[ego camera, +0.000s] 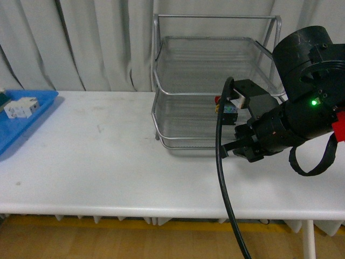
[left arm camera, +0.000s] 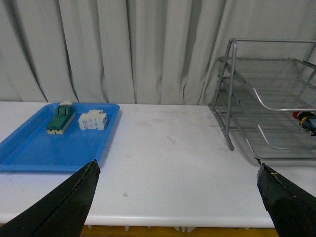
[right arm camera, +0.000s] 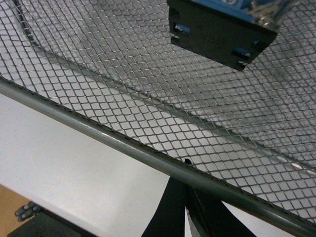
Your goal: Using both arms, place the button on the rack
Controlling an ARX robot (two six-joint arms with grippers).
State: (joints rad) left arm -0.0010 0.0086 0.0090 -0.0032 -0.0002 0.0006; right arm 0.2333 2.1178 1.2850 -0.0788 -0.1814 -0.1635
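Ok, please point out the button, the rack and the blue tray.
button (left arm camera: 296, 115): left wrist view, red cap.
rack (ego camera: 215, 16): front view, top frame rod.
blue tray (left arm camera: 34, 153): left wrist view, bare floor.

No readable text, no labels, no numbers — nothing legible.

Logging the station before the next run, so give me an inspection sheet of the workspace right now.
Surface: white table, faint scuffs.
Job's things: button lying in the rack, on a lower tier.
Clutter: blue tray holding a green-and-cream switch block and a white component.
Grippers: left gripper jaws open, empty, above the table; right gripper at the rack's front, jaws closed.
Cables: black cable hanging over the table edge.
Surroundings: grey curtain.
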